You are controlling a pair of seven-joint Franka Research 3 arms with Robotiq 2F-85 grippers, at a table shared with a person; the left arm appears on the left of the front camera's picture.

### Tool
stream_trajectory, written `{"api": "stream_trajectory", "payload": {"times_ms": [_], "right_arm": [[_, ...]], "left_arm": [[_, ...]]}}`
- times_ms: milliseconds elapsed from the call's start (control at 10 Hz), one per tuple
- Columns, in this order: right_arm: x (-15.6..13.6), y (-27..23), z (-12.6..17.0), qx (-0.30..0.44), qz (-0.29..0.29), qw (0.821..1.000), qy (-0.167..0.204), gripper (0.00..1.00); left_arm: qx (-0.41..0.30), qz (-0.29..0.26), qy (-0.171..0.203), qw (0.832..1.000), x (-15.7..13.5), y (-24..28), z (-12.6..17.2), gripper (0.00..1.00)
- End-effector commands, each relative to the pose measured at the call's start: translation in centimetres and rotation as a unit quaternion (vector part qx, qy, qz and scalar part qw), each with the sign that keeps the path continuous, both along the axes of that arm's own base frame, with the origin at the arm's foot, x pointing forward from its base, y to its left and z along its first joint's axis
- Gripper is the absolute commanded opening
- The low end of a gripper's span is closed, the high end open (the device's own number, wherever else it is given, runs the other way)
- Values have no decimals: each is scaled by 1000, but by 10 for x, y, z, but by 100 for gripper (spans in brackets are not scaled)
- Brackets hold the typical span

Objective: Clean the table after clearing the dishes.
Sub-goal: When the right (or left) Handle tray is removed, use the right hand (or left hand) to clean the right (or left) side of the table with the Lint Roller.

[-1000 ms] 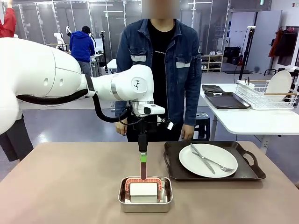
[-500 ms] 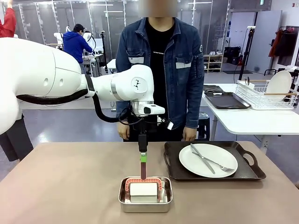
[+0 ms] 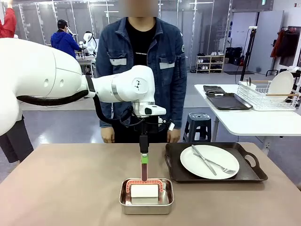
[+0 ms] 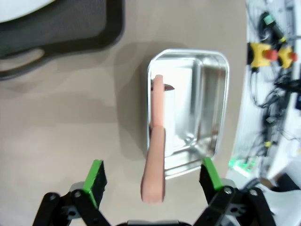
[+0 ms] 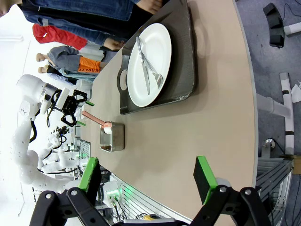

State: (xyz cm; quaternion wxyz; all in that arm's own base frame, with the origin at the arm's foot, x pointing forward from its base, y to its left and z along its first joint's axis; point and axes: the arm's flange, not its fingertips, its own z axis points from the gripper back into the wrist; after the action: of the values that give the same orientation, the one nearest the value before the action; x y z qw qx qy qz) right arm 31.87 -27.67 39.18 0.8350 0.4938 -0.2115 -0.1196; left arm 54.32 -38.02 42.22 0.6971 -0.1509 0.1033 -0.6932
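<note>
On the beige table [image 3: 70, 188] a white plate [image 3: 209, 161] with a knife and fork lies on a dark brown tray [image 3: 249, 174] at the right. At the front middle, a steel pan [image 3: 146, 202] holds a white block [image 3: 144, 190] and a pink-handled tool [image 3: 144, 170] standing upright. My left gripper [image 3: 144, 151] hangs just above the pan, open. Its green fingers [image 4: 95, 175] stand on either side of the pink handle [image 4: 157, 141] without touching it. My right gripper [image 5: 146, 176] is open over the table's near edge, far from the plate [image 5: 149, 63].
A person stands at the far side of the table behind the pan, hands down. Off to the right, a white table [image 3: 254, 120] carries a wire rack [image 3: 265, 96] with a plate and another dark tray [image 3: 229, 101]. A stool [image 3: 200, 125] stands behind.
The person has stepped toward the picture's left. Neither arm, the pan nor the tray has moved.
</note>
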Motion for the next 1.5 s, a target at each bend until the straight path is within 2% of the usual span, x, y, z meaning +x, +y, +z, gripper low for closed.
{"api": "stream_trajectory", "payload": {"times_ms": [0,100,200,400,600,700,800,900,1100,1200,1400], "right_arm": [[-2,1,2,3,0,1000,-5,100],[-2,1,2,3,0,1000,-5,100],[-2,1,2,3,0,1000,-5,100],[-2,1,2,3,0,1000,-5,100],[-2,1,2,3,0,1000,-5,100],[-2,1,2,3,0,1000,-5,100],[-2,1,2,3,0,1000,-5,100],[-2,1,2,3,0,1000,-5,100],[-2,1,2,3,0,1000,-5,100],[-2,1,2,3,0,1000,-5,100],[-2,1,2,3,0,1000,-5,100]], "left_arm": [[-26,88,40,995,1,46,59,100],[-131,106,121,978,-11,86,94,100],[-174,116,146,967,-30,124,113,100],[-313,122,154,929,-74,214,116,100],[-397,196,137,886,-120,319,89,100],[-409,247,122,870,-144,369,75,100],[-436,296,108,843,-166,418,59,100],[-469,350,92,806,-192,471,39,100],[-504,401,69,762,-230,538,15,100],[-502,444,66,740,-241,569,7,100],[-469,489,47,734,-246,611,0,100]]}}
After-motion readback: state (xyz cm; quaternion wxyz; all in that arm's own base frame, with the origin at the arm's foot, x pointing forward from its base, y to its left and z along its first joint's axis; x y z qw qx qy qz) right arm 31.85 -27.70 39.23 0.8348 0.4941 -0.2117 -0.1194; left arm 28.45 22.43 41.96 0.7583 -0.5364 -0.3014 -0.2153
